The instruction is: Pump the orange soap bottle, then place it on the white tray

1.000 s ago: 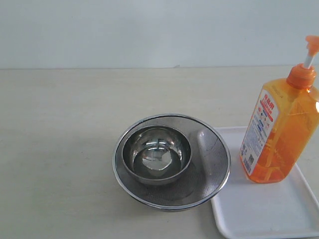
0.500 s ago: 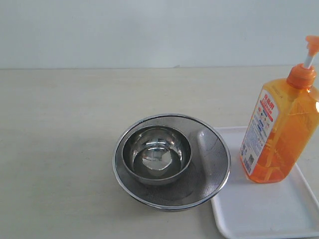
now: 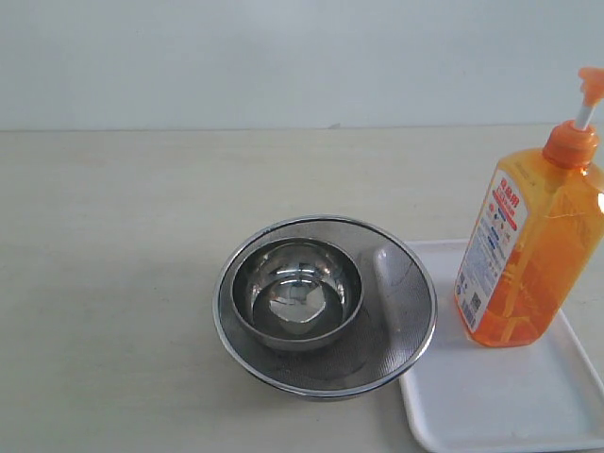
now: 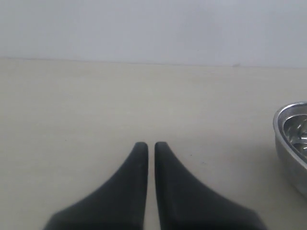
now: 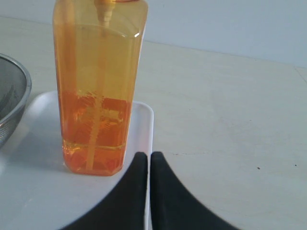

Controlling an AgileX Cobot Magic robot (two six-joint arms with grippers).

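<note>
The orange soap bottle (image 3: 528,245) stands upright on the white tray (image 3: 500,406) at the right of the exterior view, its pump head raised. The right wrist view shows the same orange soap bottle (image 5: 98,86) on the white tray (image 5: 29,191), with my right gripper (image 5: 148,155) shut and empty a short way from it, over the tray's edge. My left gripper (image 4: 149,144) is shut on nothing above bare tabletop. Neither gripper appears in the exterior view.
A round steel mesh strainer (image 3: 406,311) with a smaller steel bowl (image 3: 297,293) inside it sits mid-table, touching the tray's left side. The strainer rim (image 4: 288,132) shows in the left wrist view. A pale wall stands behind the table.
</note>
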